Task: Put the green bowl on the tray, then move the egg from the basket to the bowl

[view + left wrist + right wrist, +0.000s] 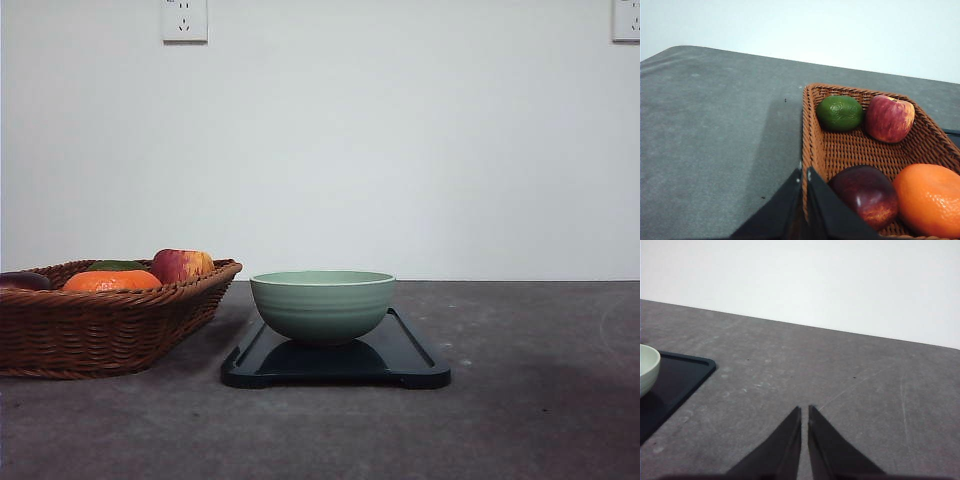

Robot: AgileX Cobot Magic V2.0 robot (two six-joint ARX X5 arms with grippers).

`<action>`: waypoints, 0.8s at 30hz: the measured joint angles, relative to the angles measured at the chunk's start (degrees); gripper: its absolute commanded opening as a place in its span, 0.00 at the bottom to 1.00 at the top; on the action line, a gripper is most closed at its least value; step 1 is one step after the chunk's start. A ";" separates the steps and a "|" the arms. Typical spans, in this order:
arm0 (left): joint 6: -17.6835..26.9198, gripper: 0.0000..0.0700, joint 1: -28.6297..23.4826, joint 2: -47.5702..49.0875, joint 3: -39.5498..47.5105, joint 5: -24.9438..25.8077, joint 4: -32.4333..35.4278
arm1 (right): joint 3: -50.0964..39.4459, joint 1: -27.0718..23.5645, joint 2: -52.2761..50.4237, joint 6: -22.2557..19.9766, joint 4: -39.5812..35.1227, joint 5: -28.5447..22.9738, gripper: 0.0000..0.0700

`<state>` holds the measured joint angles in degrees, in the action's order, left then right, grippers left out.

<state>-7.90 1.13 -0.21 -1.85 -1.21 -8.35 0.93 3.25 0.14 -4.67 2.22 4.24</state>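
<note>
The basket sits just past the left gripper, fingers pressed together and empty. The bowl rests on the tray, off to the side of the right gripper, also clenched.

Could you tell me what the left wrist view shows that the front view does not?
Left wrist view alone: the left gripper, shut, by the basket's rim, and the basket's woven floor. Front view alone: the green bowl sitting on the tray, and two wall sockets. Both share the basket, apple, orange, green fruit and dark red fruit.
</note>
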 measured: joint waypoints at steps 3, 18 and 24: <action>0.00 0.00 0.00 0.00 0.00 0.00 0.02 | 0.00 0.00 0.00 0.00 -0.31 0.00 0.02; 0.00 0.00 0.00 0.00 0.00 0.00 0.01 | 0.00 0.00 0.00 0.00 -0.31 0.00 0.02; 0.00 0.00 0.00 0.00 0.00 0.00 0.01 | 0.00 0.00 0.00 0.00 -0.31 0.00 0.02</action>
<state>-7.90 1.13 -0.21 -1.85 -1.21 -8.34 0.93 3.25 0.14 -4.67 1.91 4.24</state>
